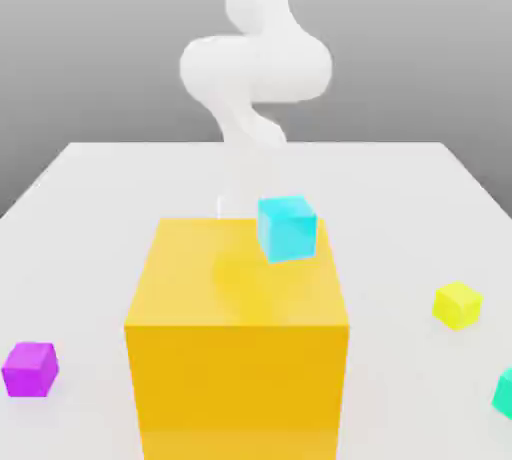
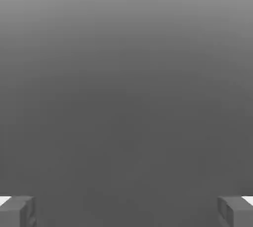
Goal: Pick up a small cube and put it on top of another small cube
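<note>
Four small cubes and one big block (image 1: 235, 378) stand out in plain colours against a pale, smooth table (image 1: 390, 198). The block is orange-yellow, sharp-edged and boxy, its top brighter than its front, with a soft patch of uneven tint across the top. The purple cube (image 1: 30, 369), the task's thing to be picked up, lies on the table well apart from the block, towards the exterior view's left edge; its faces are plain, with a lighter top and deeper sides. The yellow cube (image 1: 457, 305), the one meant to go underneath, sits on the table on the exterior view's right, a corner turned towards the camera. Near it is the teal cube (image 1: 505, 393), cut off by the picture's edge. The cyan cube (image 1: 287, 229) appears over the rear part of the block's top, towards the exterior view's right; whether it touches the block I cannot tell. The arm (image 1: 256, 68) is white, smooth and rounded, rising behind the block. In the hand view, the gripper (image 2: 126, 212) has its blocky grey fingers spread wide apart, released, with nothing between them but a smooth grey backdrop, paler along one edge.
</note>
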Action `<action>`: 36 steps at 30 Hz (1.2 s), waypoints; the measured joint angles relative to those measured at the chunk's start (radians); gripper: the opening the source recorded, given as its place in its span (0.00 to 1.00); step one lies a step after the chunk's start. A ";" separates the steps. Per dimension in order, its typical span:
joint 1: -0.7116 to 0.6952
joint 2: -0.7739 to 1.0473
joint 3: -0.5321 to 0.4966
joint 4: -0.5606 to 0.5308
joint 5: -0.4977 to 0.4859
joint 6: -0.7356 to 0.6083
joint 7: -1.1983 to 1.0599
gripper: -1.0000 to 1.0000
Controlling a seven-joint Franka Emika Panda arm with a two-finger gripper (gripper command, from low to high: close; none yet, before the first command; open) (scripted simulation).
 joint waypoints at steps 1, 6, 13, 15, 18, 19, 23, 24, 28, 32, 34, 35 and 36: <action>0.002 0.039 -0.024 -0.006 0.003 0.015 -0.027 0.50; 0.009 0.219 -0.136 -0.032 0.029 0.083 -0.159 0.50; 0.002 0.471 -0.283 -0.068 0.103 0.178 -0.369 0.50; -0.008 0.545 -0.317 -0.078 0.134 0.204 -0.435 0.50; -0.052 0.658 -0.349 -0.093 0.184 0.242 -0.538 0.50; -0.070 0.695 -0.356 -0.098 0.200 0.255 -0.572 0.50; -0.130 0.843 -0.370 -0.117 0.251 0.306 -0.698 0.50; -0.147 0.879 -0.371 -0.123 0.259 0.320 -0.726 0.50; -0.226 1.021 -0.349 -0.129 0.301 0.388 -0.825 0.50; -0.318 1.159 -0.243 -0.098 0.402 0.487 -0.908 0.00; -0.318 1.159 -0.243 -0.098 0.402 0.487 -0.908 0.00; -0.318 1.159 -0.243 -0.098 0.402 0.486 -0.907 0.00; -0.318 1.159 -0.243 -0.098 0.401 0.485 -0.907 0.00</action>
